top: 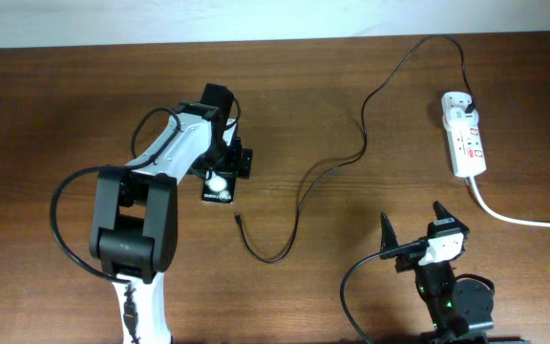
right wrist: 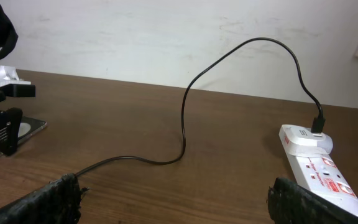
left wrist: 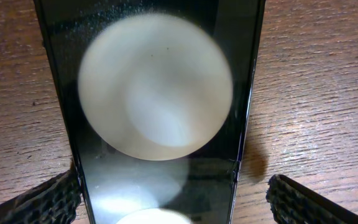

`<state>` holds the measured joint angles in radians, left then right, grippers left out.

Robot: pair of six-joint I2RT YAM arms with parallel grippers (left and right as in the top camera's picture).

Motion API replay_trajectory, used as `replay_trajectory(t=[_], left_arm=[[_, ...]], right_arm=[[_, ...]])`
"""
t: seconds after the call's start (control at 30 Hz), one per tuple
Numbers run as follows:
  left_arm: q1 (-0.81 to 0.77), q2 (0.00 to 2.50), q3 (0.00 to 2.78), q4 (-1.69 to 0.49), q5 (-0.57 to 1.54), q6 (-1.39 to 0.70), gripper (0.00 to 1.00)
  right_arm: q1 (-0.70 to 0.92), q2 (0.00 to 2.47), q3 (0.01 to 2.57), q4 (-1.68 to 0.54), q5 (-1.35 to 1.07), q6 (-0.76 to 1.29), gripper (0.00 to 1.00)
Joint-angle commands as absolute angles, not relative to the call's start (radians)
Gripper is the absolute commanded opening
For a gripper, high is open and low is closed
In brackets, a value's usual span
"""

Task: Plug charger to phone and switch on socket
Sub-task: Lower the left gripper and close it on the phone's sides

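Note:
The phone (top: 220, 189) lies flat on the table, its glossy screen reflecting white round spots; it fills the left wrist view (left wrist: 160, 93). My left gripper (top: 223, 164) is open and low over it, a finger on each long side (left wrist: 173, 194). The right finger stands apart from the phone's edge. The charger (top: 351, 158), a thin black cable, runs from the socket (top: 465, 136) in loops to its connector tip (top: 238, 219), which lies on the table just below the phone. My right gripper (top: 413, 232) is open and empty (right wrist: 173, 190) near the front edge. The socket shows in the right wrist view (right wrist: 319, 168).
The socket's thick white cord (top: 523, 218) runs off to the right edge. A pale wall (right wrist: 166, 31) stands behind the table's far edge. The cable's loop (top: 275, 253) lies between the two arms.

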<state>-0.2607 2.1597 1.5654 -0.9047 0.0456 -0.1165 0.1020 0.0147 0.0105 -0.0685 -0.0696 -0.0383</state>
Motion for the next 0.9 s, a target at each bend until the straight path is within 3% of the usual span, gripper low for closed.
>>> replay_trajectory(t=[0.0, 0.87], left_arm=[[-0.266, 2.211, 1.523, -0.905, 0.159, -0.119, 0.99], [-0.267, 2.211, 1.523, -0.894, 0.169, -0.119, 0.99]], right_arm=[[0.111, 0.006, 0.006, -0.075, -0.068, -0.045, 0.99], [0.111, 0.006, 0.006, -0.075, -0.068, -0.045, 0.99]])
